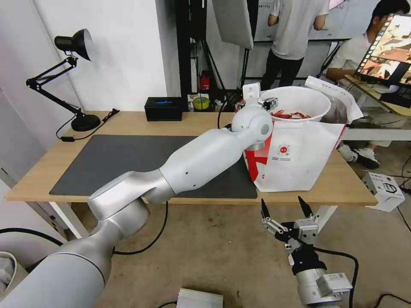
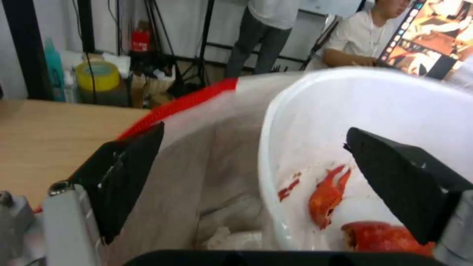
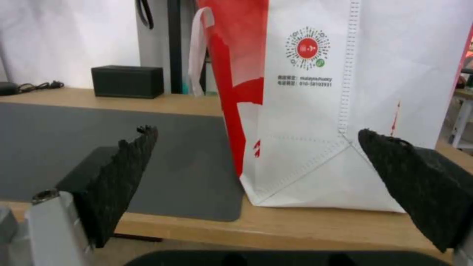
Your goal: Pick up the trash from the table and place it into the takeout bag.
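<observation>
The white round bowl (image 1: 299, 99) with red shells (image 1: 291, 114) rests in the mouth of the white and red takeout bag (image 1: 299, 158), which stands at the right end of the table (image 1: 128, 122). My left gripper (image 1: 267, 102) hovers at the bowl's left rim, open. In the left wrist view its fingers straddle the bowl's rim (image 2: 268, 147), one over the bag's lining (image 2: 197, 155), one over the shells (image 2: 327, 195). Something pale and crumpled (image 2: 231, 236) lies deep in the bag. My right gripper (image 1: 281, 201) hangs open in front of the table's front edge, facing the bag (image 3: 320, 111).
A dark grey mat (image 1: 128, 158) covers the table's middle. A black tissue box (image 1: 163, 108) and a black desk lamp (image 1: 77, 47) stand along the far edge. A yellow tape roll (image 1: 200, 102) sits behind the table. A white box (image 1: 385, 188) lies on the floor at right.
</observation>
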You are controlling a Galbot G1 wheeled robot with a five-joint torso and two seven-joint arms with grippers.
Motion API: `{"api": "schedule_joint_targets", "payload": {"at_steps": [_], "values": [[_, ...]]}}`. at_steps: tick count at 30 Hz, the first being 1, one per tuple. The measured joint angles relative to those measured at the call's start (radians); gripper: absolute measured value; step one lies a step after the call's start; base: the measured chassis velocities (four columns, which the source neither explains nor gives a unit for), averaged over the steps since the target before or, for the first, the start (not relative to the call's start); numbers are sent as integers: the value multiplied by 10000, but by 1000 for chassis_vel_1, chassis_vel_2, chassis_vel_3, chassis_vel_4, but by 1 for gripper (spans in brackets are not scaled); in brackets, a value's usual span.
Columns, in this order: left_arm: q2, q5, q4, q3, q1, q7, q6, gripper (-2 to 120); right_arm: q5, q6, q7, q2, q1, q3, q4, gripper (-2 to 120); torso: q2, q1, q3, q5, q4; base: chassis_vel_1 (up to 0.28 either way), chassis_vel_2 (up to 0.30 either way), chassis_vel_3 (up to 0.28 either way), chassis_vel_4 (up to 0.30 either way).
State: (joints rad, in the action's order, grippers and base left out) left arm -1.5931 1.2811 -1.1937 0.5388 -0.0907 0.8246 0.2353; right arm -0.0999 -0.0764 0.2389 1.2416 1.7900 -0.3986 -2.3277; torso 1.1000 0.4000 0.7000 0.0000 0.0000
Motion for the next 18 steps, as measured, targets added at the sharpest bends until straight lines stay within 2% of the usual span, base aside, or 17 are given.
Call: {"api": "schedule_joint_targets", "payload": {"at_steps": [13, 18], "values": [[11, -120, -439, 28, -514, -163, -214, 100, 0, 0, 0, 0, 0, 0, 0, 100, 0, 0, 0, 0, 0, 0, 0, 0, 0], [453, -87, -843, 171, -842, -516, -206, 100, 0, 0, 0, 0, 0, 0, 0, 100, 0, 0, 0, 0, -3, 0, 0, 0, 0]]}}
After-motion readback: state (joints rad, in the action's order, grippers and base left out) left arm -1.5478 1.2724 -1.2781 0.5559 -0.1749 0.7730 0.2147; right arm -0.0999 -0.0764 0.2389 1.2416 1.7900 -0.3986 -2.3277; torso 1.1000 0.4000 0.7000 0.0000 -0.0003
